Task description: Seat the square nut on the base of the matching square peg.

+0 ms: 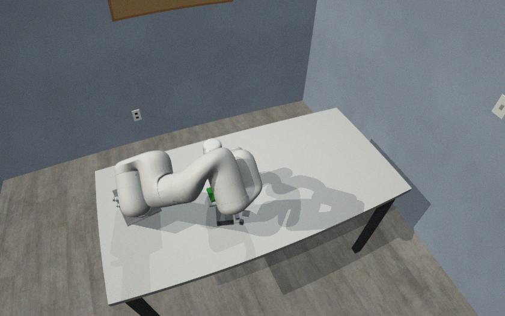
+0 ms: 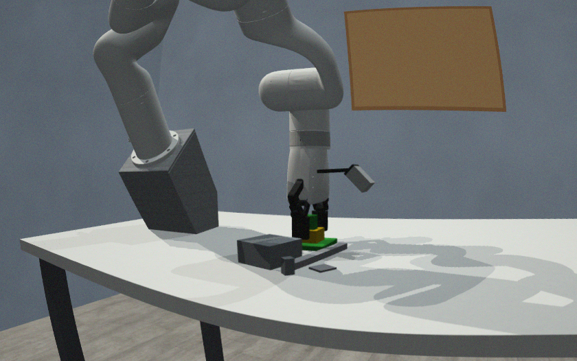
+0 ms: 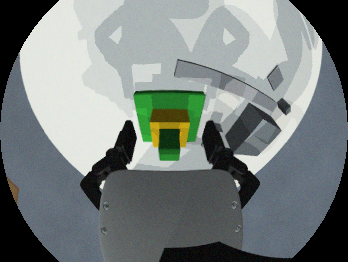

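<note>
blue-grey walls (image 1: 223, 66) (image 2: 238, 51) stand behind a pale table (image 1: 297, 141) (image 2: 148, 272) (image 3: 55, 80), with a brown board (image 1: 171, 8) (image 2: 425, 59) on one of them. on the table, the yellow square nut (image 2: 316, 235) (image 3: 170, 116) sits low around the green square peg (image 2: 312, 221) (image 3: 169, 145), down on its flat green base (image 1: 210, 194) (image 2: 325, 243) (image 3: 170, 100), the peg's top poking out above. the gripper (image 2: 311, 232) (image 3: 169, 128) points down over it, fingers spread wide on either side and holding nothing (the wrist view shows a gap on both sides of the nut). a dark grey block (image 1: 225, 222) (image 2: 268, 251) (image 3: 250, 130) and a long grey bar (image 2: 319, 254) (image 3: 225, 78) lie near the base.
</note>
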Robot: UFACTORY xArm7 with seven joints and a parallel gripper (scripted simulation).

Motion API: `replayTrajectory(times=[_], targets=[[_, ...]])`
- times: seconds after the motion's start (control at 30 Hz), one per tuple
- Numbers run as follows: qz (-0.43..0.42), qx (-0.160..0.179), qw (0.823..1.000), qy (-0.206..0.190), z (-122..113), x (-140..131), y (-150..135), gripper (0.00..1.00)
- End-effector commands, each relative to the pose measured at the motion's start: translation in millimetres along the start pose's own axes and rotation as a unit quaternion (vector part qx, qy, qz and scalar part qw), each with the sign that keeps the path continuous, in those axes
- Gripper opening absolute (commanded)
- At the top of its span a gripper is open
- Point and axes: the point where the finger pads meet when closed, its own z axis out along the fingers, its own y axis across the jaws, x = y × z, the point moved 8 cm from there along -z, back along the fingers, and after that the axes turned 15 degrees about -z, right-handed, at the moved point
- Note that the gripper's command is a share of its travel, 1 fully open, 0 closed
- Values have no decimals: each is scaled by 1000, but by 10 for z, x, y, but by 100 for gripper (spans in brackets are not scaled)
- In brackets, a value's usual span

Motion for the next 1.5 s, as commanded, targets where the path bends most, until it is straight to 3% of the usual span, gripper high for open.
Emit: replayTrajectory(times=[0.0, 0.33, 0.43, 0.7, 0.93, 1.47], targets=[[0, 1, 1000, 2, -14, 10, -7, 100], [1, 1, 1000, 2, -99, 32, -5, 100], [4, 0, 1000, 3, -364, 83, 1, 100], [2, 2, 1000, 2, -1388, 44, -9, 100], [-1, 2, 1000, 1, -1595, -14, -18, 100], [-1, 2, 1000, 1, -1597, -14, -18, 100]])
